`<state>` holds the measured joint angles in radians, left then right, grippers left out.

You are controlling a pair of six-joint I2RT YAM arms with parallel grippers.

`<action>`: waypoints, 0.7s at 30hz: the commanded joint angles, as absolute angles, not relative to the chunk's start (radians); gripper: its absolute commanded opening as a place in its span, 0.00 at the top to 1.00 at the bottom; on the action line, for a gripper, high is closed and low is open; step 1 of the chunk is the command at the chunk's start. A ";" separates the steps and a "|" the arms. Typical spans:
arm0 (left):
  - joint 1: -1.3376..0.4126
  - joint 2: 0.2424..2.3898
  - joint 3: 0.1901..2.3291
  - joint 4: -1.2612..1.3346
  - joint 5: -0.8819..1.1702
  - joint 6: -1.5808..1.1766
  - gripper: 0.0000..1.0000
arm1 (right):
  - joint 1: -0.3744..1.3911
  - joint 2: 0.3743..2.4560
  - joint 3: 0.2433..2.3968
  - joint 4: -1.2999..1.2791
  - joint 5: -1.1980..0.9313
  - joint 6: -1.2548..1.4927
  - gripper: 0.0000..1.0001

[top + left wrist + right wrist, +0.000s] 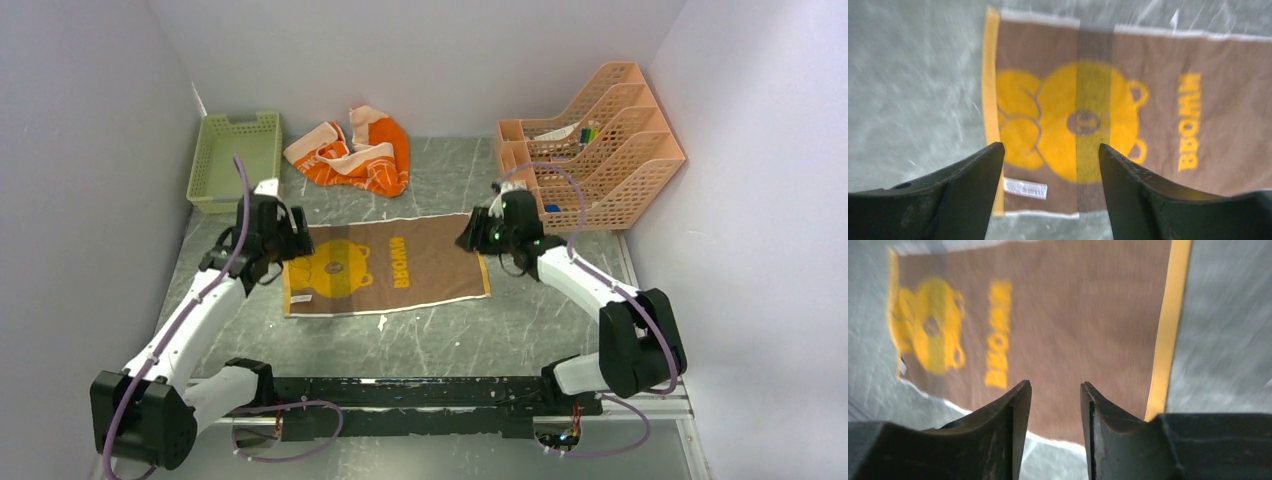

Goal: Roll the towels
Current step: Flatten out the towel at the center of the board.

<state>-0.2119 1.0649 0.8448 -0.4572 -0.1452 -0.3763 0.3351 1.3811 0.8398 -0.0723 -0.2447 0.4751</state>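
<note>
Top external: I'm hovering over the brown bear towel point(400, 265), left fingers point(973, 190) wide, right fingers point(1013, 430) narrower, both empty; I'm aiming to pinch both short edges squarely.

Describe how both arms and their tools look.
The left arm and right arm have white link shells with black joints and bulky black bases. A thin purple cable loops along each. The left tool and right tool have matte black, wedge-shaped fingers tapering to blunt tips.
</note>
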 commanded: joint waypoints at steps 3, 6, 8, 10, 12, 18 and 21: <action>-0.207 0.957 0.600 -0.334 -0.035 -0.549 0.42 | 0.374 1.385 0.637 -0.002 -0.294 0.530 0.77; -0.207 0.951 0.547 -0.304 -0.074 -0.580 0.64 | 0.374 1.398 0.593 0.008 -0.289 0.531 0.89; -0.207 0.965 0.533 -0.288 -0.083 -0.584 0.68 | 0.372 1.413 0.574 -0.003 -0.274 0.537 0.92; -0.206 1.006 0.509 -0.269 -0.096 -0.596 0.69 | 0.368 1.428 0.555 -0.017 -0.255 0.549 0.92; -0.207 1.043 0.475 -0.244 -0.109 -0.619 0.71 | 0.349 1.449 0.534 -0.026 -0.248 0.572 0.91; -0.204 1.052 0.366 -0.241 -0.220 -0.814 0.93 | 0.319 1.440 0.491 -0.034 -0.224 0.594 0.91; -0.203 1.044 0.367 -0.291 -0.253 -0.882 0.93 | 0.317 1.415 0.495 -0.077 -0.204 0.582 0.90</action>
<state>-0.2108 1.0519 0.3786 -0.2615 -0.1707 -0.7460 0.3298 1.4281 0.5213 0.0105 -0.2821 0.5957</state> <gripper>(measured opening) 0.075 0.091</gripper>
